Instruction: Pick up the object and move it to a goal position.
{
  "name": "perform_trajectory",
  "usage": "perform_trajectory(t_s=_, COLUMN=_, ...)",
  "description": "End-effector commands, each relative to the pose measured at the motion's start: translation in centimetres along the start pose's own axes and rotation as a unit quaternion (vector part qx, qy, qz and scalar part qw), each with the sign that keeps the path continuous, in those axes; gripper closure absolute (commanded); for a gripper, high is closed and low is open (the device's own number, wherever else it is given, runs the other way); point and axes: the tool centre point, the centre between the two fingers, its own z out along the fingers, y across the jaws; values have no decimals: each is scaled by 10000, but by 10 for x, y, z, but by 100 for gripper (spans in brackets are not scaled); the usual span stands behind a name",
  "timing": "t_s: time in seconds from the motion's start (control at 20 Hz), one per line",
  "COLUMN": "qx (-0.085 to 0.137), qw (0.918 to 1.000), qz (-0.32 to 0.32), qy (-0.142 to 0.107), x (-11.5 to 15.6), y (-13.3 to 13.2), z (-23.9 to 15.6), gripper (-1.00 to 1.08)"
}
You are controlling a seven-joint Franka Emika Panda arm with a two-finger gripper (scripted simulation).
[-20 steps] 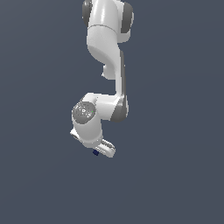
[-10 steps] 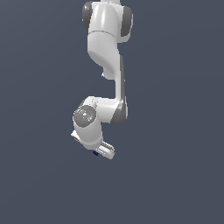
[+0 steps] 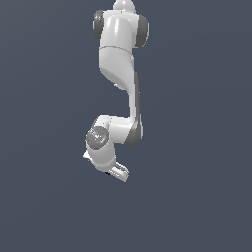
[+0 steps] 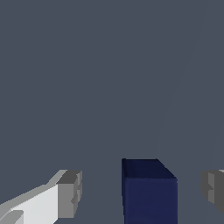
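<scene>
Closest to us in the wrist cam is the cube [image 4: 149, 192], dark navy, sitting between the two fingers [image 4: 69, 195] of the gripper [image 4: 142, 192]. Jaws are spread wide: there's a clear gap btwn the cube and each grey pad, so nothing's touching it. The pad w/ the white finger body behind it is well off one face of the cube, the other pad just peeks in at the frame edge off the opposite face. Cube looks a bit nearer that second pad, but not by much. Beyond that we only see flat grey-blue background.

Stepping back to the exterior view, the gripper [image 3: 118, 172] is at the low end of the arm [image 3: 118, 74], roughly 6 o'clock from the big shoulder joints, pointing down toward about 5 o'clock. The arm folds back at the elbow, w/ the round grey-capped wrist joint at about 10 o'clock from the gripper. We can barely make out the cube here, just a dark speck under the hand.
</scene>
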Motion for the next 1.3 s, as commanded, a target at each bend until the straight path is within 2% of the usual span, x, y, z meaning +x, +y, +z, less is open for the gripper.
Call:
perform_trajectory(t_s=0.0, qx=4, qw=10000, qz=0, qy=8, x=1, y=0, z=0, gripper=108)
perform_trajectory(t_s=0.75, qx=4, qw=10000, qz=0, qy=8, x=-3, y=-3, z=-3, gripper=108)
perform_trajectory(t_s=1.25, qx=4, qw=10000, qz=0, qy=8, x=-34, y=-23, z=-25, gripper=108)
